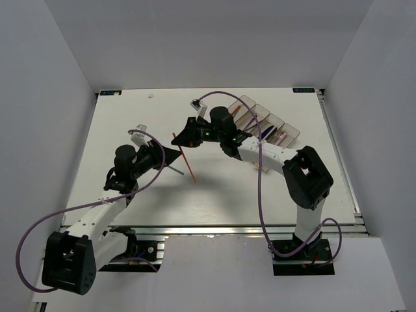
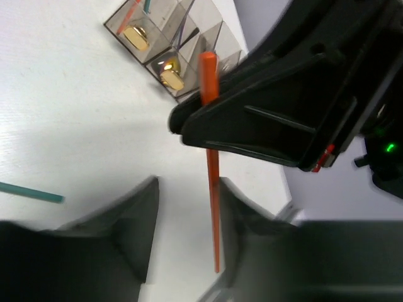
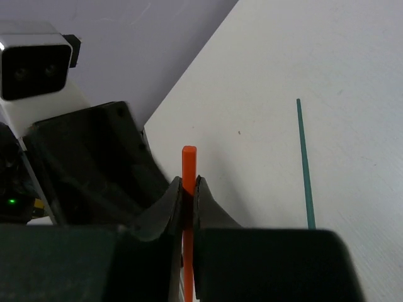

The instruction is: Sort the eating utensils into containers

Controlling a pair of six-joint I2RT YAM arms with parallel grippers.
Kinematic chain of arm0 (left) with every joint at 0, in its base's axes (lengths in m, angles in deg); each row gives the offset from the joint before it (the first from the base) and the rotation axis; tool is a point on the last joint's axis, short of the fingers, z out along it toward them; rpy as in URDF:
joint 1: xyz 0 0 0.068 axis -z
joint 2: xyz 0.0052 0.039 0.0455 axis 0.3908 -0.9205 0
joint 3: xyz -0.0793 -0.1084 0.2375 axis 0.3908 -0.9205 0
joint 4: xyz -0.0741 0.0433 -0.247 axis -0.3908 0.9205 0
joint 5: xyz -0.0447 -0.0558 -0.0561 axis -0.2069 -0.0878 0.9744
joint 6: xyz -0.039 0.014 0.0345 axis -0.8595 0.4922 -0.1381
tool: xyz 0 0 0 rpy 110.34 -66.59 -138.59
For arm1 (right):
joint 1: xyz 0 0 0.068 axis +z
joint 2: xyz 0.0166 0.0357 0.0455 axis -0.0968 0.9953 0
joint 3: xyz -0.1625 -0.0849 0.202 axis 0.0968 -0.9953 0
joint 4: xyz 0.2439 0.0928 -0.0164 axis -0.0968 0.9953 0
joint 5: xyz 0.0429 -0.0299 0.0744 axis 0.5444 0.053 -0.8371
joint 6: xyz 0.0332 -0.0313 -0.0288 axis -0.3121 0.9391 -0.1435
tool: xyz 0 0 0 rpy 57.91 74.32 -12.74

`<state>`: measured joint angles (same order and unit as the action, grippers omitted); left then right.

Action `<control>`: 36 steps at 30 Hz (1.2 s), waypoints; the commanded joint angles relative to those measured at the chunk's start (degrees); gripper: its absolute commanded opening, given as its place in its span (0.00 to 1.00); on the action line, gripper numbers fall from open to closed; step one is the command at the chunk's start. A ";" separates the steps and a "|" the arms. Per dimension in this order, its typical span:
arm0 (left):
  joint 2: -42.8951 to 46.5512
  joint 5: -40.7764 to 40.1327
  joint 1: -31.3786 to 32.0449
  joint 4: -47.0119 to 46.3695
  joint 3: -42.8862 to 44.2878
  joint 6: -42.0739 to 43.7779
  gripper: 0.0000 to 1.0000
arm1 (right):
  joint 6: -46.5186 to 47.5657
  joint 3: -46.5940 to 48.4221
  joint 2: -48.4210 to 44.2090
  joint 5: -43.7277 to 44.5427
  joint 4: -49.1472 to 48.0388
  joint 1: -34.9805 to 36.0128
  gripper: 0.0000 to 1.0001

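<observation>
My right gripper (image 1: 184, 138) is shut on a thin orange chopstick (image 1: 187, 162) near its top end and holds it slanted over the table. The right wrist view shows its jaws (image 3: 188, 186) closed on the orange chopstick (image 3: 189, 156). My left gripper (image 1: 173, 156) is open. In the left wrist view the orange chopstick (image 2: 212, 201) hangs between its fingers (image 2: 189, 217), close to the right one. A green chopstick (image 1: 177, 170) lies on the table beside it. The containers (image 1: 268, 123) stand at the back right with several utensils inside.
The right gripper's black body (image 2: 277, 113) fills the upper right of the left wrist view. The green chopstick shows in the left wrist view (image 2: 31, 192) and in the right wrist view (image 3: 305, 163). The bins' ends (image 2: 167, 44) show shiny golden marks.
</observation>
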<state>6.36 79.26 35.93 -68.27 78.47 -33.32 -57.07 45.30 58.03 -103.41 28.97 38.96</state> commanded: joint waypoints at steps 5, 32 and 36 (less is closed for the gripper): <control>0.08 -10.55 0.26 12.16 7.02 3.08 0.98 | -1.16 -0.57 -2.91 17.32 2.58 -7.23 0.00; -0.89 -25.94 0.26 29.75 10.54 5.90 0.98 | -7.75 16.49 15.20 61.94 4.71 -22.89 0.00; -1.94 -32.00 0.34 32.65 11.95 4.67 0.98 | -6.17 14.12 14.32 57.20 2.60 -22.89 0.57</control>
<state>4.75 52.16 36.02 -38.45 87.71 -28.20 -65.33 60.65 74.11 -44.61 35.40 16.20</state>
